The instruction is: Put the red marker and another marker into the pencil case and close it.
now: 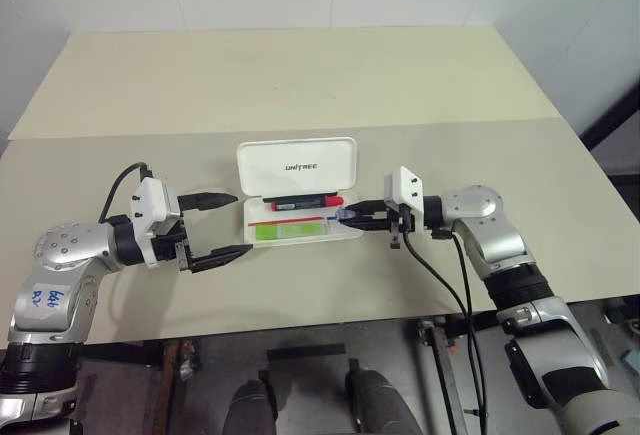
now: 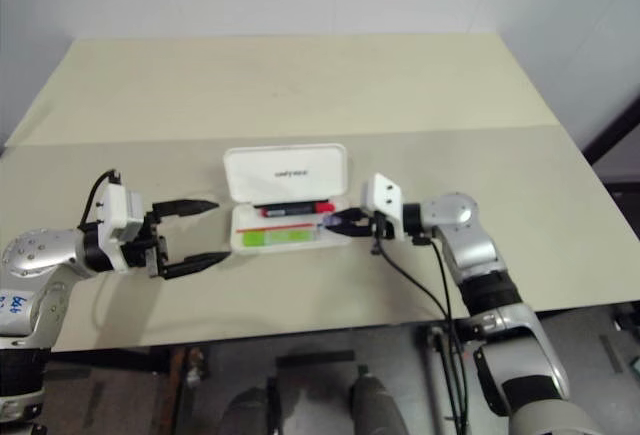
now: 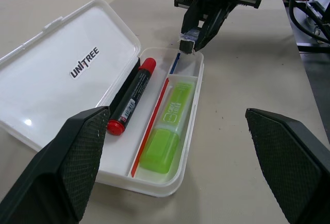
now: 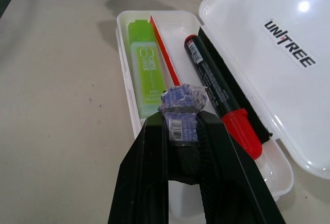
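On a pale tabletop [image 1: 300, 75], the robot's left gripper [image 1: 216, 227] waits with its two black fingers spread wide and empty, just beside the left end of the open white pencil case [image 1: 297, 167]. Inside the tray lie the red marker [image 1: 305, 201] along the hinge side and the green highlighter [image 1: 288, 228] in the front compartment, parted by a thin red divider. At the case's right end the right gripper [image 1: 352, 217] is clamped on a small purplish wrapped object [image 4: 181, 112], held over the tray's rim. With both markers in, closing likely remains; should that object drop in or the fingers stay over the rim, the lid may jam. The right wrist view shows the object's crinkled wrap and barcode label; the head views give merely a small pale bluish lump.
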Motion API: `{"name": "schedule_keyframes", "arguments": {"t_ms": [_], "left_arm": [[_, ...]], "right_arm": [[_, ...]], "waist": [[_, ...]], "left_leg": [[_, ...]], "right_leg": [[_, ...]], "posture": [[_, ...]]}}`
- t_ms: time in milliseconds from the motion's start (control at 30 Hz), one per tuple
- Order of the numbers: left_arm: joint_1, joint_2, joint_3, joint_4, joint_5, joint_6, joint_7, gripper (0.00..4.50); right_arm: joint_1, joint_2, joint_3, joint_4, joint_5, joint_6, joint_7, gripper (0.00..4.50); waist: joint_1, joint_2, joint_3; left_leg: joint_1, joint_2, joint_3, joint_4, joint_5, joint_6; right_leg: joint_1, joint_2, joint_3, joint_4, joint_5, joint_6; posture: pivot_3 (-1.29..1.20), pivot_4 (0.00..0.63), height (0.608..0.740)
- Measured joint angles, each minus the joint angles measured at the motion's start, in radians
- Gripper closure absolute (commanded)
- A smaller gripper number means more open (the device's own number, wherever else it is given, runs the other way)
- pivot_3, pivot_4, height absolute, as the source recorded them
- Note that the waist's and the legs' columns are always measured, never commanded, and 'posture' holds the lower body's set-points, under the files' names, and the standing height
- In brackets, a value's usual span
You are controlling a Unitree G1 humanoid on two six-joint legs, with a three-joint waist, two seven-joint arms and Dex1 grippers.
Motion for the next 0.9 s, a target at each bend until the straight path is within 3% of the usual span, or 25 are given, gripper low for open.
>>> {"name": "schedule_keyframes", "arguments": {"t_ms": [167, 200, 533, 733, 900], "left_arm": [[0.004, 0.0, 0.012, -0.024, 0.0, 0.01, 0.008, 0.0], [0.005, 0.0, 0.013, -0.024, 0.0, 0.011, 0.008, 0.0], [0.007, 0.0, 0.014, -0.026, 0.0, 0.018, 0.012, 0.0], [0.011, 0.0, 0.015, -0.028, 0.0, 0.018, 0.012, 0.0], [0.024, 0.0, 0.016, -0.036, -0.001, 0.018, 0.014, 0.0]], "right_arm": [[-0.031, 0.016, 0.001, 0.095, -0.016, -0.044, 0.028, 4.11], [-0.041, 0.018, 0.001, 0.106, -0.017, -0.055, 0.029, 3.39], [-0.061, 0.071, 0.001, 0.136, -0.019, -0.085, 0.031, 0.02], [-0.064, 0.066, -0.009, 0.115, -0.016, -0.083, 0.027, 0.02], [-0.038, -0.002, -0.056, -0.018, 0.031, -0.042, 0.029, 0.02]], "waist": [[-0.003, 0.001, 0.0], [-0.004, 0.001, 0.0], [-0.004, 0.001, 0.0], [-0.004, 0.001, 0.0], [-0.001, 0.001, 0.0]], "left_leg": [[0.0, 0.0, 0.0, 0.001, 0.0, 0.0], [0.0, 0.0, 0.0, 0.001, 0.0, 0.0], [0.001, 0.0, 0.0, 0.001, 0.0, 0.0], [0.001, 0.0, 0.0, 0.001, 0.0, 0.0], [0.001, 0.0, 0.0, 0.001, 0.0, 0.0]], "right_leg": [[0.0, 0.0, 0.0, 0.001, 0.0, 0.0], [0.0, 0.0, 0.0, 0.001, 0.0, 0.0], [0.0, 0.0, 0.0, 0.002, 0.0, 0.0], [0.0, 0.0, 0.0, 0.003, 0.0, 0.0], [0.0, 0.0, 0.0, 0.002, 0.0, 0.0]], "posture": [[0.0, 0.15, 0.74], [0.0, 0.15, 0.74], [0.0, 0.15, 0.74], [0.0, 0.15, 0.74], [0.0, 0.15, 0.74]]}}
